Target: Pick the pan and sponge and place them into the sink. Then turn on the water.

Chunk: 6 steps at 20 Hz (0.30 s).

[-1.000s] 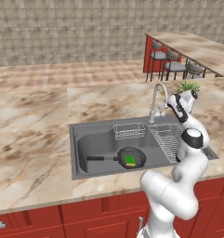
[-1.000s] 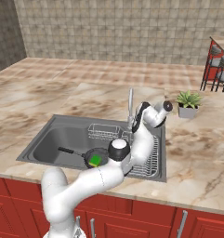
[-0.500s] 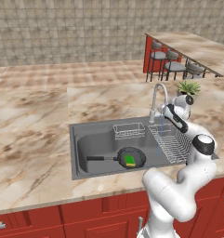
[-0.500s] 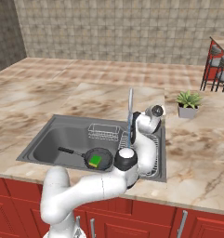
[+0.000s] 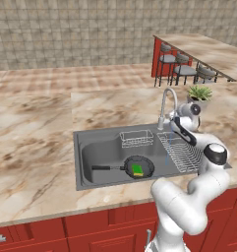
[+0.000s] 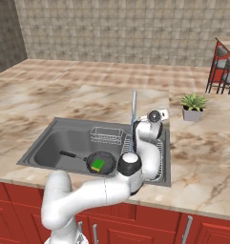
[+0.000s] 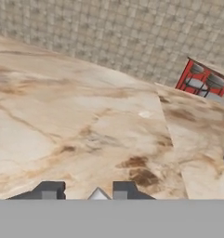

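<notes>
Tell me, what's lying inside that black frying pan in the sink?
A green sponge lies inside the pan, which rests on the sink floor. The pan bottom beneath the sponge is covered.

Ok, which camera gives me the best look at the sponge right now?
The left base view: the sponge lies in the pan inside the sink, with nothing in front of it. The right base view shows it too, close beside the arm's elbow. The hand view looks out across the countertop instead.

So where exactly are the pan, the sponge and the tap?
pan [image 5: 145,166], left base view, dark inside.
sponge [image 5: 137,170], left base view, green top.
tap [image 5: 165,96], left base view, curve of the neck.
</notes>
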{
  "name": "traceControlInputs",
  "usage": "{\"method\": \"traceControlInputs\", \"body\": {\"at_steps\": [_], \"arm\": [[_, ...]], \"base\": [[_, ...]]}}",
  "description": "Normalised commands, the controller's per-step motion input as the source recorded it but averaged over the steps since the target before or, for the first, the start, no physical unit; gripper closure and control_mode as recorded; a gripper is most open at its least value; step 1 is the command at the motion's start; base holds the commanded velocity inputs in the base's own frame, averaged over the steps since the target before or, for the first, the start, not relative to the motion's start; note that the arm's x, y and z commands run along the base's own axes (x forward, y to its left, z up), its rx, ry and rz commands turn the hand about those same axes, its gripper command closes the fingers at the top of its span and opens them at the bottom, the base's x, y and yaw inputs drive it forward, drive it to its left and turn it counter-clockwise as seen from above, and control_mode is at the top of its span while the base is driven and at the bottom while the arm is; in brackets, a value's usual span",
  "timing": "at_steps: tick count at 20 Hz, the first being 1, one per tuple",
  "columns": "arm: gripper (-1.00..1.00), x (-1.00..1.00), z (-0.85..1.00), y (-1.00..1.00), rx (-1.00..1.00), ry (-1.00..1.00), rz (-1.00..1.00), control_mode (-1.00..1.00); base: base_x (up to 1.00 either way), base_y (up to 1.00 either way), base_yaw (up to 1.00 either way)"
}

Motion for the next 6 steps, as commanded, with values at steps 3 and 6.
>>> {"method": "traceControlInputs", "body": {"at_steps": [3, 6], "arm": [[1.0, 0.03, -0.19, -0.48, -0.02, 0.04, -0.09, -1.0], [1.0, 0.06, 0.21, -0.42, 0.0, 0.04, -0.11, -1.0]], "base": [[0.0, 0.0, 0.0], [0.0, 0.0, 0.0]]}}
